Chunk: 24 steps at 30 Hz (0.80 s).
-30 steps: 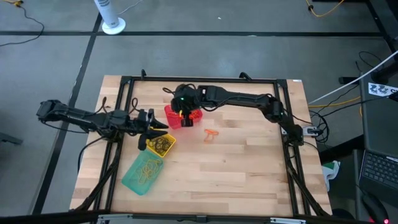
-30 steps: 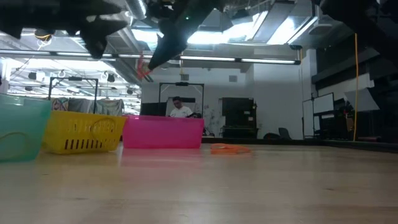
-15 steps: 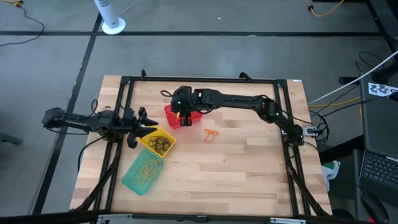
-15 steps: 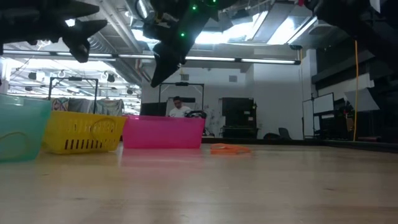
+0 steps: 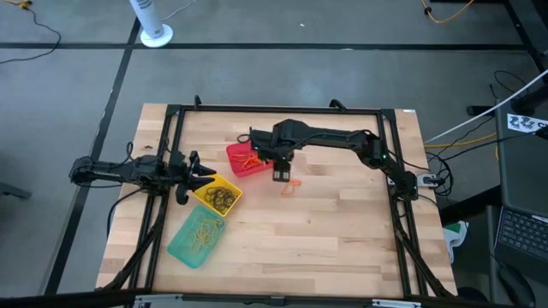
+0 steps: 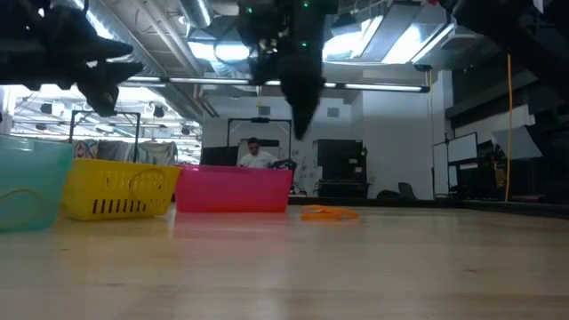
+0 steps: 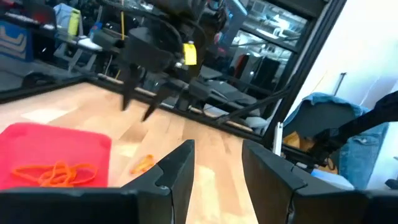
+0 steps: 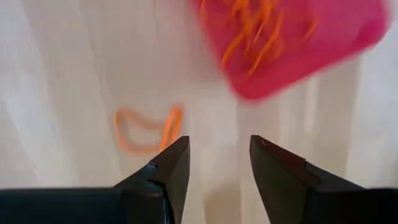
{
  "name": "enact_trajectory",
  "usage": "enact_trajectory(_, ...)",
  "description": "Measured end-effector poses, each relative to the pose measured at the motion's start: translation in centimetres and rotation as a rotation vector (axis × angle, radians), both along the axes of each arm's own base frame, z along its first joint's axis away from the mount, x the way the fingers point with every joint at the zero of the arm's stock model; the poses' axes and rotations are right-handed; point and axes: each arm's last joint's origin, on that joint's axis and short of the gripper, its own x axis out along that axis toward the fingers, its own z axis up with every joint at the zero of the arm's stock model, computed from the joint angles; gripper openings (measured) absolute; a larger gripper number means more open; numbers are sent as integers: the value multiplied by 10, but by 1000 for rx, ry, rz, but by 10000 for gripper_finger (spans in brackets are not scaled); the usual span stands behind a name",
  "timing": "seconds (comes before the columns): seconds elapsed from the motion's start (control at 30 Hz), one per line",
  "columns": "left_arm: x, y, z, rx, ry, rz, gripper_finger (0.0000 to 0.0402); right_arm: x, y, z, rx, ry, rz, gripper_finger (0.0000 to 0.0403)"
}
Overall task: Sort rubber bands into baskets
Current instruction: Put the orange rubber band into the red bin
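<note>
The wooden counter (image 5: 325, 231) carries three baskets set in a diagonal row toward its left edge. The red basket (image 5: 245, 160) lies nearest the far edge and holds a tangle of orange rubber bands (image 5: 249, 160). The yellow basket (image 5: 219, 194) sits next in line and holds dark bands (image 5: 223, 199). The teal basket (image 5: 198, 239), closest to the near-left corner, holds yellowish bands (image 5: 202, 234). A small cluster of loose orange bands (image 5: 291, 184) lies on the bare counter just beside the red basket, on its right, apart from it.

The right gripper (image 5: 282, 174) hangs above the counter between the red basket and the loose bands, jaws apart and empty, as its wrist view confirms. The left gripper (image 5: 202, 174) waits over the left edge, close to the yellow basket, jaws apart with nothing between them.

In the low view both arms show only as dark shapes against ceiling lights, and the basket contents are mostly hidden behind the walls. A person (image 6: 258, 156) sits far back in the room. A white fan base (image 5: 156, 34) stands on the floor beyond the counter.
</note>
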Motion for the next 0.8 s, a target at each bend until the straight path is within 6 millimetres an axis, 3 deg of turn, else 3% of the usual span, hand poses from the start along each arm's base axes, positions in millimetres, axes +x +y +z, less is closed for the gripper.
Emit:
enact_trajectory(0.3,0,3,-3,-26,37,24,131,-14,5,-40,121,188,-21,166)
enact_trajectory(0.47,0,3,-3,-28,33,22,131,-14,8,-63,224,182,-27,166)
enact_trajectory(0.8,0,3,-3,-46,33,20,131,-5,5,-85,176,75,-70,166)
